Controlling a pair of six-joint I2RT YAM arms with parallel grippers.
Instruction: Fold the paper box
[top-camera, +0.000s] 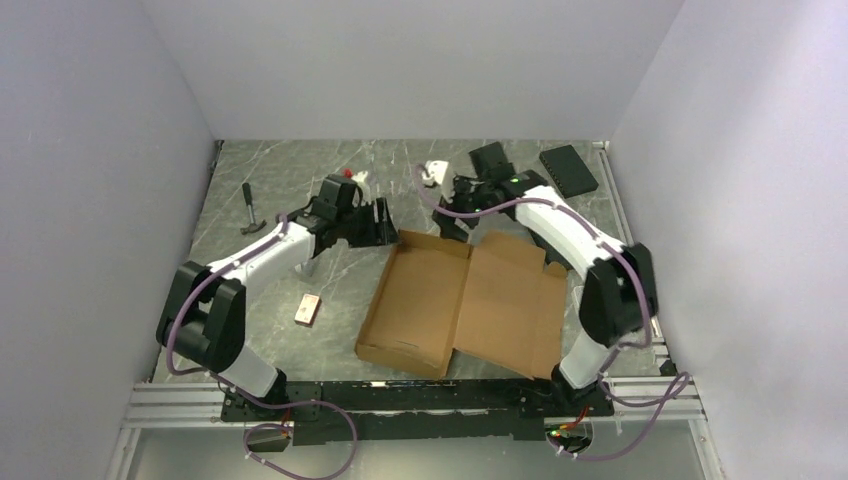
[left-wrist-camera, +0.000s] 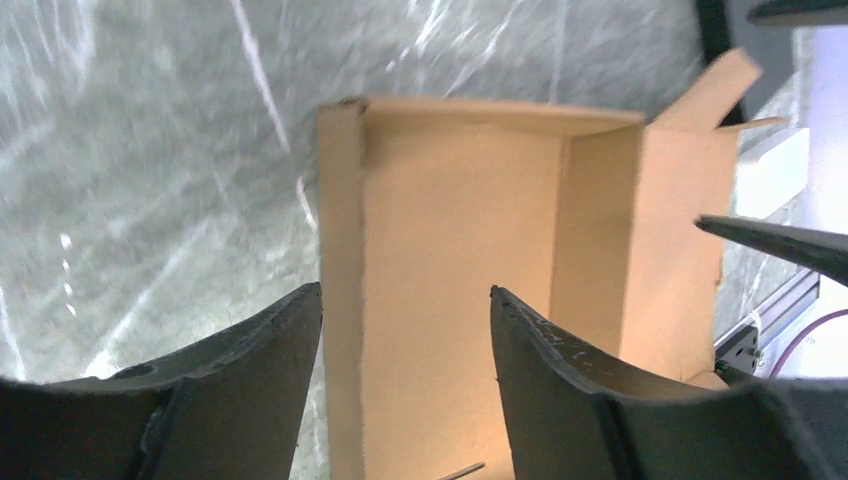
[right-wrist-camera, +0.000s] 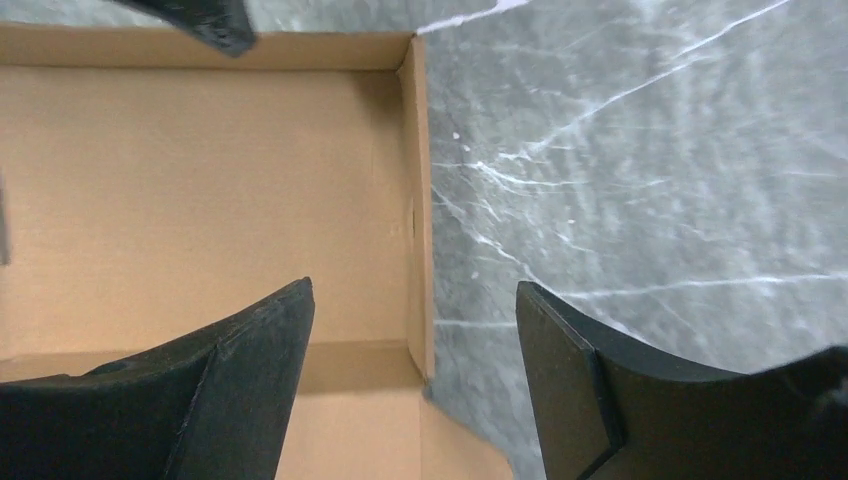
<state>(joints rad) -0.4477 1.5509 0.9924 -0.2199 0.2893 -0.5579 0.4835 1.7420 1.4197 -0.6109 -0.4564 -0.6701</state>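
Left pincer (left-wrist-camera: 405, 292), right pincer (right-wrist-camera: 412, 285) agape over paper box (top-camera: 470, 300)

Your shallow brown corrugated cardboard box (top-camera: 465, 300) lies open on the grey marble bench (top-camera: 300, 180), centre stage. Left jaws sit at its far left corner, right jaws just beside its far edge. A dark hammer (top-camera: 248, 207) and a small copper-coloured block (top-camera: 308, 308) lie off left.

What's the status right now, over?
Left gripper open, right gripper open, both empty. Paper box lies open, not folded shut. Hammer off left, clear.
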